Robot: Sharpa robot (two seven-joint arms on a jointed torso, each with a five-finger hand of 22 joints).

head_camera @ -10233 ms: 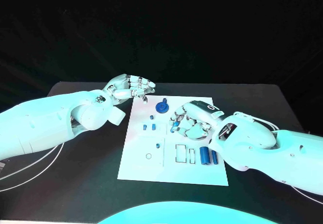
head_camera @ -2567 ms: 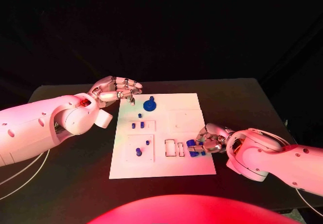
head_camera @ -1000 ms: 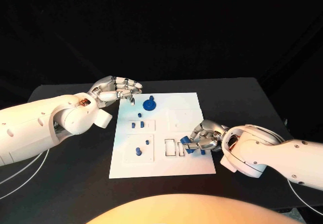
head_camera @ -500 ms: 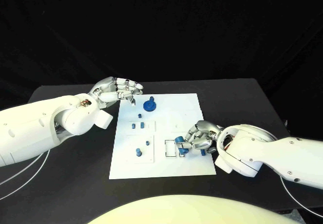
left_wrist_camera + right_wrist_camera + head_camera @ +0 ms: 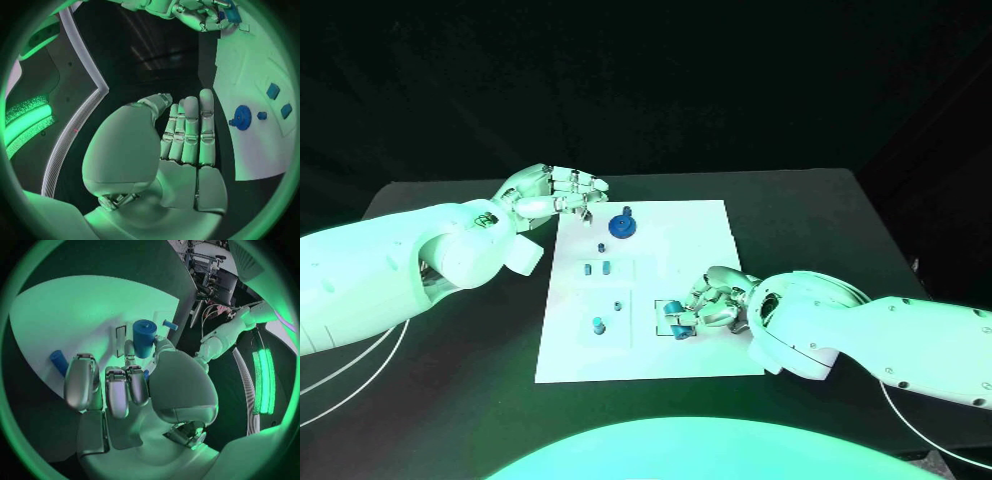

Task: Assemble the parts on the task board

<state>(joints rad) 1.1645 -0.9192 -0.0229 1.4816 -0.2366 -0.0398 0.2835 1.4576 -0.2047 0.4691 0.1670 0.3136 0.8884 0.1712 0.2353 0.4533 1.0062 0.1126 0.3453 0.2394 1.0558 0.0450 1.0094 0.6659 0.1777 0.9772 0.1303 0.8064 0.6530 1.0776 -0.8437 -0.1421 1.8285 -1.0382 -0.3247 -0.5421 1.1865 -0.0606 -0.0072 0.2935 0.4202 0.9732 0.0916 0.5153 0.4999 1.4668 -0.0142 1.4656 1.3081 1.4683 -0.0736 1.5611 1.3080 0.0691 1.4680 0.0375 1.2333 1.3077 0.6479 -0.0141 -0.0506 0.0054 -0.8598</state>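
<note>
While I look down from my head, my right hand [image 5: 704,303] sits low over the near half of the task board [image 5: 689,225], fingers curled around a blue cylinder [image 5: 678,322] right above the rectangular slots; my left hand [image 5: 560,193] hangs at the board's far left corner, fingers folded in on nothing, close to the round blue knob [image 5: 623,226], while small blue pegs [image 5: 597,267] and one upright peg [image 5: 597,324] stand in the left-hand panels. From my left wrist, that hand [image 5: 181,135] shows its fingers pressed side by side and empty, the knob [image 5: 241,117] just past them. From my right wrist, the cylinder [image 5: 144,336] is pinched between thumb and fingers, standing tilted over a slot, and another blue piece [image 5: 58,361] lies nearby on the board. My worry is that this tilt jams the cylinder on the slot's edge, or it slips from my pinch and rolls off.
</note>
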